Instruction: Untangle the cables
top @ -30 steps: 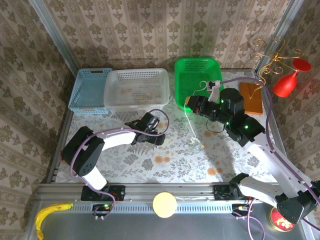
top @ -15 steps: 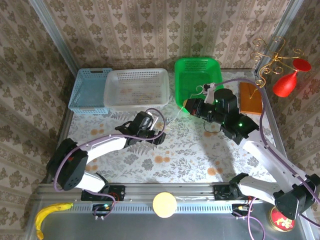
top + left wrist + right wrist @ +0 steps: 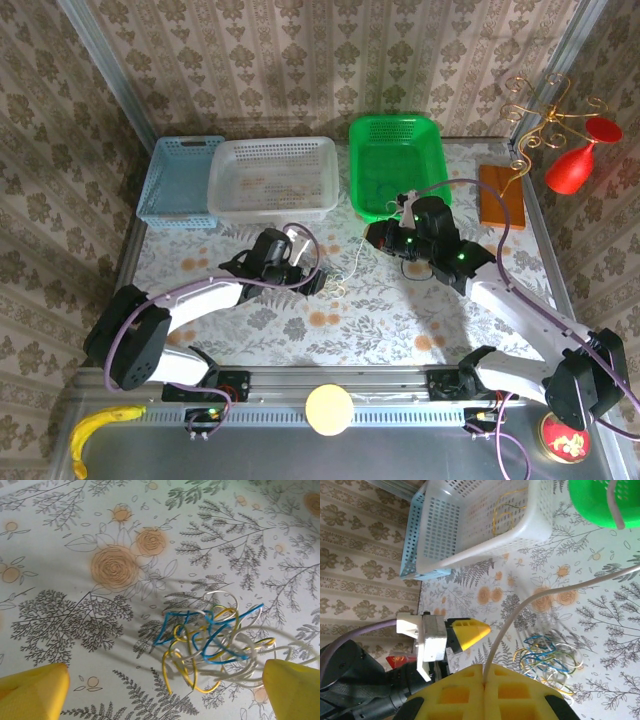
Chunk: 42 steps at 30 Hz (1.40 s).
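The thin blue, yellow and white cables (image 3: 212, 637) have been drawn under the spread left pincer (image 3: 165, 682) by the right pincer (image 3: 484, 674) pinching one strand (image 3: 520, 607), readying separation.

Baskets: three: blue basket (image 3: 150, 192), white basket (image 3: 270, 146), green basket (image 3: 395, 122). Cables (image 3: 210, 640): one tangled clump, plus loose ones in the white basket. End effectors: two: left end effector (image 3: 164, 685), right end effector (image 3: 484, 677). Banana (image 3: 100, 430): one.

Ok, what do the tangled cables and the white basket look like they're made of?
The cables: probably thin wire in glossy plastic insulation, blue, yellow and white, holding springy loops. The white basket: likely moulded plastic, slightly translucent, with grid-perforated walls.
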Tool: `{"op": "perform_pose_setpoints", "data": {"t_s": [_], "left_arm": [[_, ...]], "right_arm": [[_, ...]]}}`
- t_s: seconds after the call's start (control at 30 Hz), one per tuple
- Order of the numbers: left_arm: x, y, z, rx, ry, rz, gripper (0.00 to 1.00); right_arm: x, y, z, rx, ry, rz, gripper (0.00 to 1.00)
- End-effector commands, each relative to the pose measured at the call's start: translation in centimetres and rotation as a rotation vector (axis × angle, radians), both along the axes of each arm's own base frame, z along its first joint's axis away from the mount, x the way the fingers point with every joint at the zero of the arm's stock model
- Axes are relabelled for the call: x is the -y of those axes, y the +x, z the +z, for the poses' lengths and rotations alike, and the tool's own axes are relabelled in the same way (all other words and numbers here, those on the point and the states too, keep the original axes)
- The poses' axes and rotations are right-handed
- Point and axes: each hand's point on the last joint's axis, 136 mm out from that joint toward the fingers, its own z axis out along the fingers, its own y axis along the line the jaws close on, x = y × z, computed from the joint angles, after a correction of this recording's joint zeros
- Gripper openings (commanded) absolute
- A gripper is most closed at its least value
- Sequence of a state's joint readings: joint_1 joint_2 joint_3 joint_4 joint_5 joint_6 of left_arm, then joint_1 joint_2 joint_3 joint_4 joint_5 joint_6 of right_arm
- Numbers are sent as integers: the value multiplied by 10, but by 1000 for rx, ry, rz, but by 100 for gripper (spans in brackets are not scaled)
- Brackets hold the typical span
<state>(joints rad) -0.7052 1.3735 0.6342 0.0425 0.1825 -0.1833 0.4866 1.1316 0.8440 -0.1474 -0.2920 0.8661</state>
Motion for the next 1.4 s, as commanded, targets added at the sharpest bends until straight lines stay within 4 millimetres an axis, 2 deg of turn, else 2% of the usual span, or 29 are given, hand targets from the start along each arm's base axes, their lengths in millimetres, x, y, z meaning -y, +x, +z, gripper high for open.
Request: {"op": "perform_pose_setpoints", "data": {"t_s": [0.0,0.17,0.53,0.8,1.0,1.2,1.37], "left_arm": [[8,-5,8,27,-46,-76,100],[12,-13,-2,-10,-56,-114,99],[9,-29,-14,-37,-36,-152,98],[22,-38,-24,-45,19,-235,94],[34,-37,-29,-29,56,-273,90],[44,-25,-29,8,54,-271,88],[55,-19,-34,-1,55,-298,76]], "right_arm": [[8,1,16,61,5,-27,0],[14,1,16,70,-32,-41,0],[49,11,10,71,-101,-132,0],[56,13,8,68,-111,-147,0],[60,14,8,68,-125,-158,0],[61,13,10,66,-121,-157,0],[61,11,11,66,-114,-159,0]]}}
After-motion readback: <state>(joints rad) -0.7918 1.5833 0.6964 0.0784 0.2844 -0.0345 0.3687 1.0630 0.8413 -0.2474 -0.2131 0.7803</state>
